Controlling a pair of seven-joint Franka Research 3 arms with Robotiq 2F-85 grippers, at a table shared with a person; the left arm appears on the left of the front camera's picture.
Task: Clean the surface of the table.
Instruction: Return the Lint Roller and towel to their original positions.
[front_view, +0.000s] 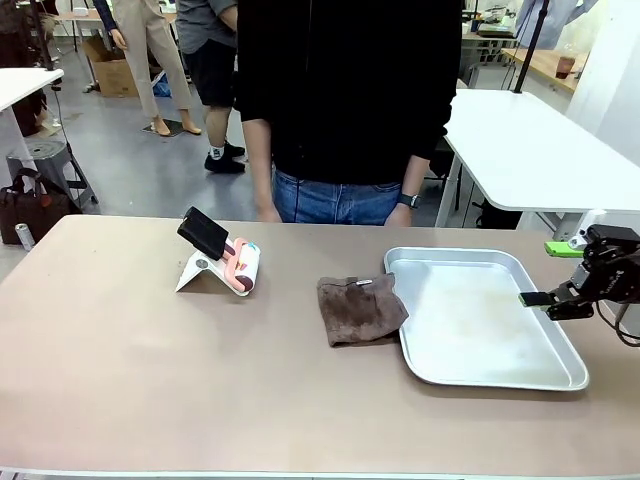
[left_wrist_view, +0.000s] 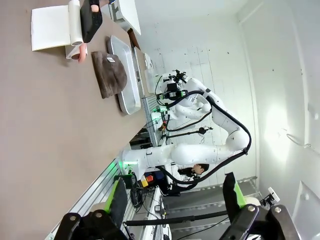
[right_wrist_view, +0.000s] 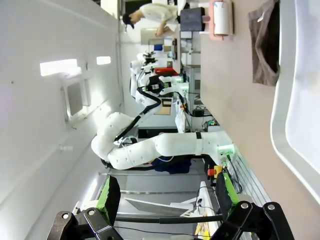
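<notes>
In the front view, the table (front_view: 150, 380) spreads wide, with a brown cloth (front_view: 360, 308) touching the metal tray (front_view: 480, 318), and the right gripper (front_view: 565, 272) waits open beside the tray. In the left wrist view, the left gripper (left_wrist_view: 175, 197) is open and holds nothing, away from the table's edge. In the right wrist view, the tray's rim lies between this gripper and the cloth, so I think a low reach may knock the tray.

right gripper (front_view: 553, 274): at the right edge in the front view, jaws spread wide, green pads apart, nothing between them | left gripper (left_wrist_view: 175, 200): in its own wrist view, fingers parted wide, holding nothing | person: stands at the far side, arms hanging down, a watch on one wrist
</notes>
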